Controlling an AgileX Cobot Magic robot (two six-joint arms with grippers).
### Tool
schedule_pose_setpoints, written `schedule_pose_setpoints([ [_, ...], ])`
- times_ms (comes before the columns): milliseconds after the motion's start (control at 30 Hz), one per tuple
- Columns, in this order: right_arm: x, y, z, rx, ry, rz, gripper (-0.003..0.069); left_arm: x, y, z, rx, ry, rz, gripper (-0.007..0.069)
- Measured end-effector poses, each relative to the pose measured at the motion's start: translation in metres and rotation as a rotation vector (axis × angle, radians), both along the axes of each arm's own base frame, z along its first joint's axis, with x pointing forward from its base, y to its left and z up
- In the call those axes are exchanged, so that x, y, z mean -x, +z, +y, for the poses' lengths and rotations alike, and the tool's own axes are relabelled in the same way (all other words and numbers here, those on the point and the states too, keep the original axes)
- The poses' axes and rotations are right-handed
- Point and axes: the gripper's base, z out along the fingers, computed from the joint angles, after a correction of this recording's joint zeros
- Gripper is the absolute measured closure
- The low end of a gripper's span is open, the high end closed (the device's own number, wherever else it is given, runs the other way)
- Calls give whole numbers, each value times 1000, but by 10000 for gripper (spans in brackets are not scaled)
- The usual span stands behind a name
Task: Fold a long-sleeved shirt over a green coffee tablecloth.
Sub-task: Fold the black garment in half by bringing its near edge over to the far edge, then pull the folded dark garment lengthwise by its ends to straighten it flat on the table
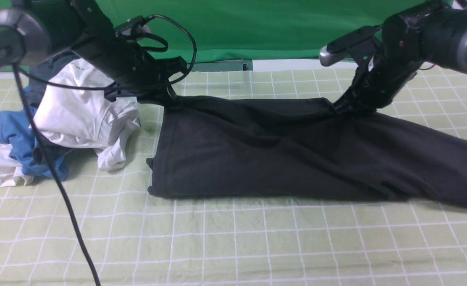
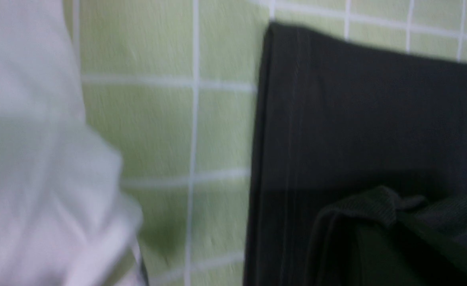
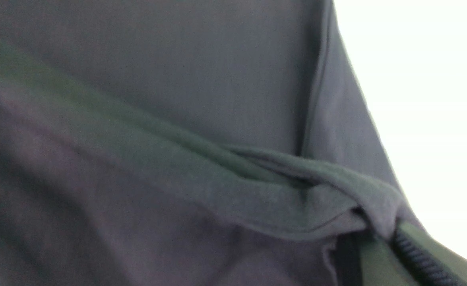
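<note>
Long-sleeved shirt point(image 1: 257, 151) is clamped by left gripper point(image 1: 173, 102) and right gripper point(image 1: 338, 107).

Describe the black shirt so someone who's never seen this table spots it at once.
Start from the pale green checked tablecloth. Across its middle lies the black shirt. It alone is dark and spread out; the white shirt and blue garment lie crumpled to its left.

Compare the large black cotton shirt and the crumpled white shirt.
The black cotton shirt lies spread out; the white shirt is heaped. Black far outsizes white. The left gripper and right gripper pinch black's far edge; white is ungripped. Both rest on the green grid tablecloth.
</note>
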Motion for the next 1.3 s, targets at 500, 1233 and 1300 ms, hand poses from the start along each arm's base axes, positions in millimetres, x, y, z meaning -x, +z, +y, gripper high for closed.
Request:
schedule_pose_setpoints([
  [500, -45, -41, -9, -98, -30, -210, 424, -44, -46, 16, -50, 30, 42, 599],
  [1233, 28, 154, -147, 59, -281, -126, 566, -52, 75, 26, -83, 16, -168, 149],
  [1300, 40, 163, -157, 61, -314, -108, 600, -50, 86, 25, -72, 1, -184, 139],
])
